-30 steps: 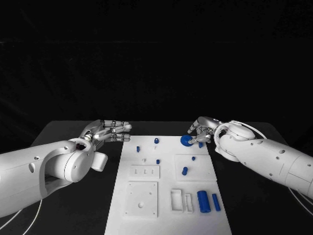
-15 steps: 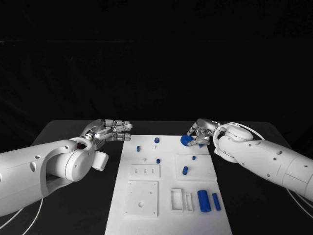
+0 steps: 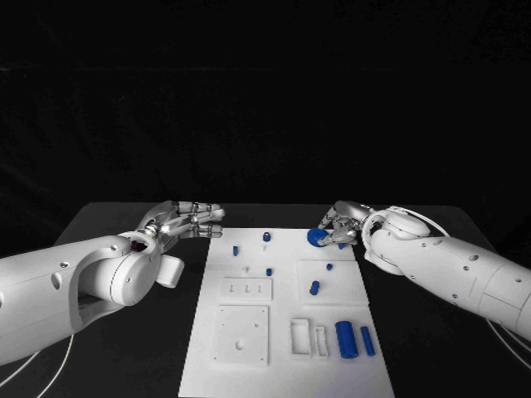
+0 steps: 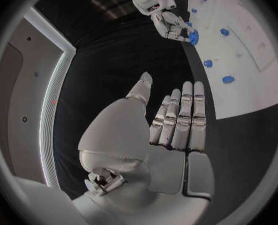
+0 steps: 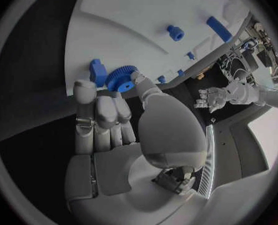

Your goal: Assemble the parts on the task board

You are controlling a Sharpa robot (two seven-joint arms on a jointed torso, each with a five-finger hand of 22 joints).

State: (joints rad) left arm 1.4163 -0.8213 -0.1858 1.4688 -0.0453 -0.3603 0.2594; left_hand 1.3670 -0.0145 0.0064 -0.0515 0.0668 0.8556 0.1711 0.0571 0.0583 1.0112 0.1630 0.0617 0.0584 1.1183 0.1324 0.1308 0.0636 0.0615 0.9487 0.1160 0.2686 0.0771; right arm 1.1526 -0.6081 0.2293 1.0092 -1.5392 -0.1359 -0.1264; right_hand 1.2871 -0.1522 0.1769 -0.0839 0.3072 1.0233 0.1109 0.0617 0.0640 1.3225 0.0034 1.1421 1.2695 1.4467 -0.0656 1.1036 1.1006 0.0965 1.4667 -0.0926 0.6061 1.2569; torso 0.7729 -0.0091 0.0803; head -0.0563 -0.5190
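1. Step judged in hand: carrying the gear (image 3: 317,237) toward its seat on the board (image 3: 284,348); not yet seated.
2. Gripped by the right hand (image 3: 343,224), between thumb and fingertips, at the board's far right corner; seen toothed and blue in the right wrist view (image 5: 121,78), beside a small blue peg (image 5: 98,71) close to the fingers (image 5: 108,107).
3. Could not tell whether the gear touched the board or hung just above it.
4. Left hand (image 3: 184,220) held clear of the board's far left corner, over the table (image 3: 110,224); released, grasping nothing; fingers straight and side by side in the left wrist view (image 4: 176,120).
5. Lying on the board: several small pegs across the far half, among them one (image 3: 267,239) near the far edge and one (image 3: 314,288) on the right inset plate; two blue cylinders (image 3: 354,340) lying side by side near the front right; white recessed plates (image 3: 241,336) at front left.
6. Next move, as judged: locate the shaft or peg meant for the gear; align the bore over it; lower squarely; ease off the grip only once seated.
7. Called for: fine wrist correction, since the fingers hid the bore from the head view.
8. Risk: a tilted gear jamming on the peg, or slipping at release.
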